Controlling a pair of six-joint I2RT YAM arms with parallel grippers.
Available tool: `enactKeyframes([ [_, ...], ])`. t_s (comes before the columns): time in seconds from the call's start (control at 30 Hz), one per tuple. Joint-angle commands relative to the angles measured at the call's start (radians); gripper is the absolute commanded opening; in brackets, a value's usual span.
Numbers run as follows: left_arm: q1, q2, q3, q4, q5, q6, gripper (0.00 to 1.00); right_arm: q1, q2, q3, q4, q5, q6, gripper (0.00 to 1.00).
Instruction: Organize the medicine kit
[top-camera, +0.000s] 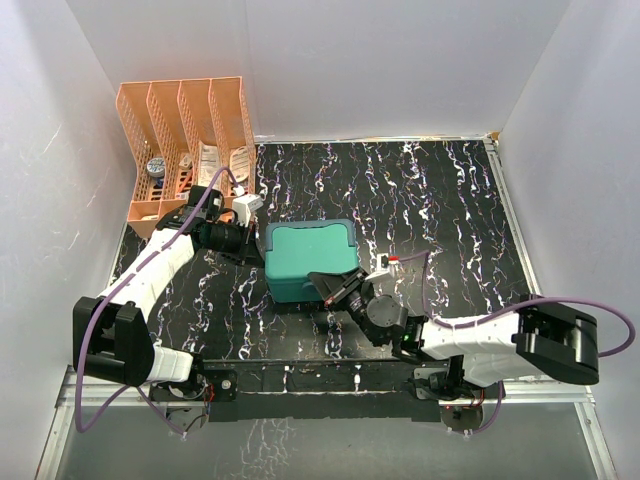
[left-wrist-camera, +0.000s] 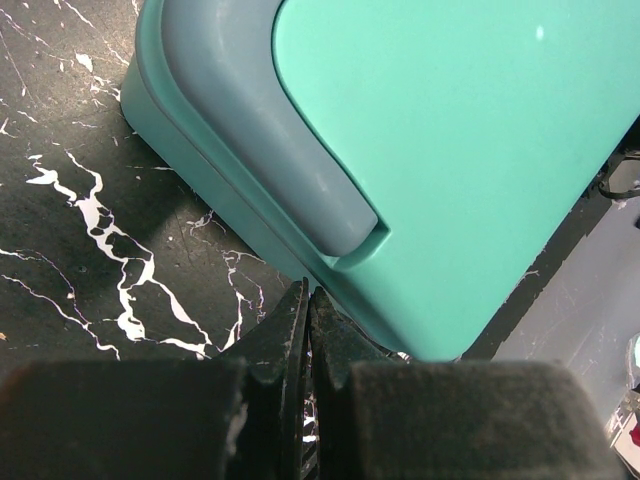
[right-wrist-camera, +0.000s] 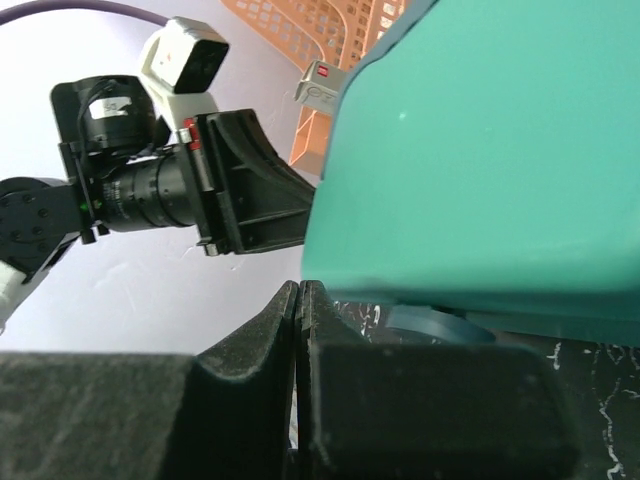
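Nearest: right hand (top-camera: 327, 284), clenched on nothing, tips against or just short of the middle of the near side of the medicine kit (top-camera: 310, 255); cannot tell which. Kit closed, lid down, flat on the black marbled tabletop (top-camera: 450, 220), left of centre. At its left side: left hand (top-camera: 252, 243), likewise clenched and empty, tips just beside the teal wall. Farthest, back left: orange rack (top-camera: 185, 115), small items in its slots.
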Motion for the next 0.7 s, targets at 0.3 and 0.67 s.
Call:
enactKeyframes([
  [0.3,-0.003,-0.038,-0.009,-0.023,0.023,0.012,0.00,0.120,-0.043,0.103,-0.273,0.102,0.027,0.00],
  [0.67,-0.004,-0.026,-0.014,-0.016,0.026,0.010,0.00,0.120,-0.088,0.089,-0.400,0.198,0.072,0.00],
])
